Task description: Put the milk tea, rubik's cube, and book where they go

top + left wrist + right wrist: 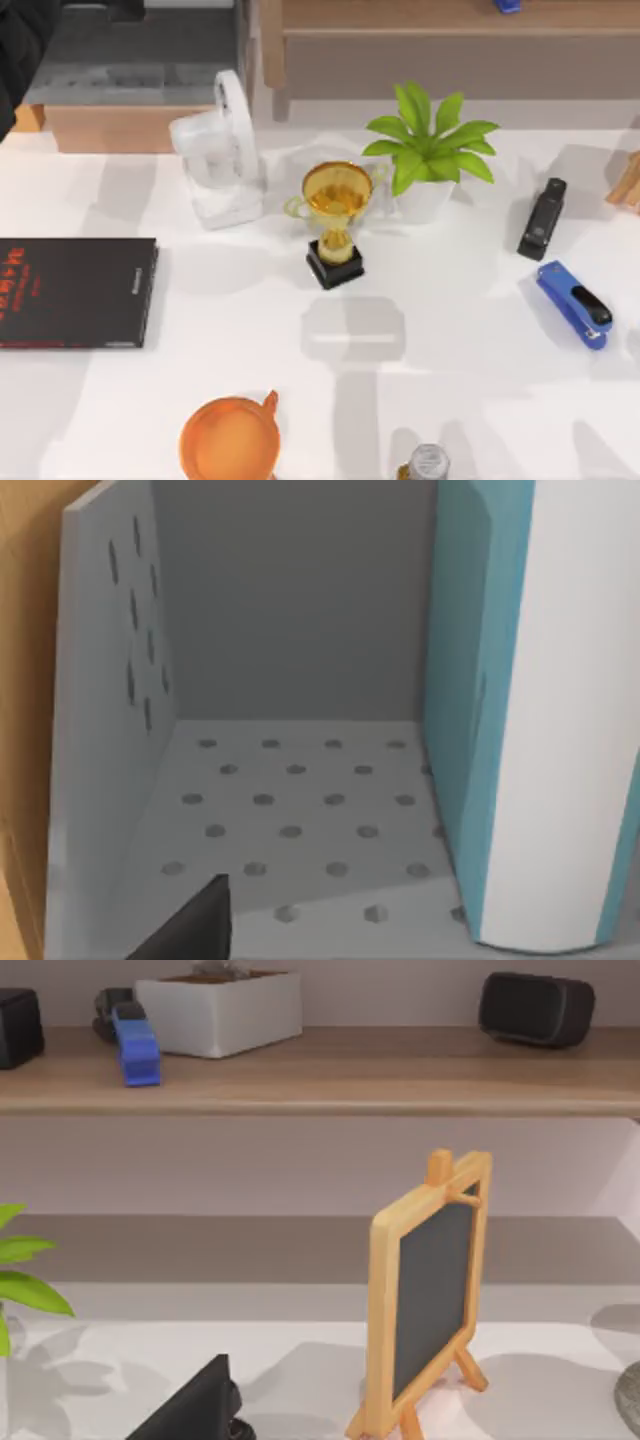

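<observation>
One book (pixel 520 710) stands upright in the grey bin (pixel 290 810) right ahead of my left gripper; grip unclear, so I'd retreat straight, avoiding tipping it.

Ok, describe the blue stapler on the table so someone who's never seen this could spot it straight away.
Start at the leafy green potted plant near the back of the white table, then look toward the table's right edge. Two staplers lie there; the blue stapler is the nearer one, bright blue with a dark tip, unlike the all-black stapler behind it.
</observation>
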Robot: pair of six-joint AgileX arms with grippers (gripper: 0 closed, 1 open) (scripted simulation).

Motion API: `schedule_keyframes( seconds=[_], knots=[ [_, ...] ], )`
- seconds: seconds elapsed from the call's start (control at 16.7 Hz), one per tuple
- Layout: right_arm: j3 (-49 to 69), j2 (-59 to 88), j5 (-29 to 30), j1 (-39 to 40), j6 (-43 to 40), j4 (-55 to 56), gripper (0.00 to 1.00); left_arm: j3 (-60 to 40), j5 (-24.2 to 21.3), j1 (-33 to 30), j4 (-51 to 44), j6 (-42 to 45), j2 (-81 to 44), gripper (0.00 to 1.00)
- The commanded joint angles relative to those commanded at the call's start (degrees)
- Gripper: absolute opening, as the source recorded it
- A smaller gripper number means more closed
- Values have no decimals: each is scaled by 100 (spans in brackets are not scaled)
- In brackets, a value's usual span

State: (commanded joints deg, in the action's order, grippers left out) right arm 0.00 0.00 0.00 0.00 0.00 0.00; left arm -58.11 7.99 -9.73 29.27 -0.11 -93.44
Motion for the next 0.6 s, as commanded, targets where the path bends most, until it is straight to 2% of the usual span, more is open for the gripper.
schedule_keyframes(
  seconds=[0.3, 0.6],
  knots=[
    [0, 0, 0, 0, 0, 0, 100, -1136, 146, -178, 626, -25, -1350, 100],
    [0, 0, 0, 0, 0, 0, 100, -1353, 171, -216, 790, -49, -1551, 100]
  ],
)
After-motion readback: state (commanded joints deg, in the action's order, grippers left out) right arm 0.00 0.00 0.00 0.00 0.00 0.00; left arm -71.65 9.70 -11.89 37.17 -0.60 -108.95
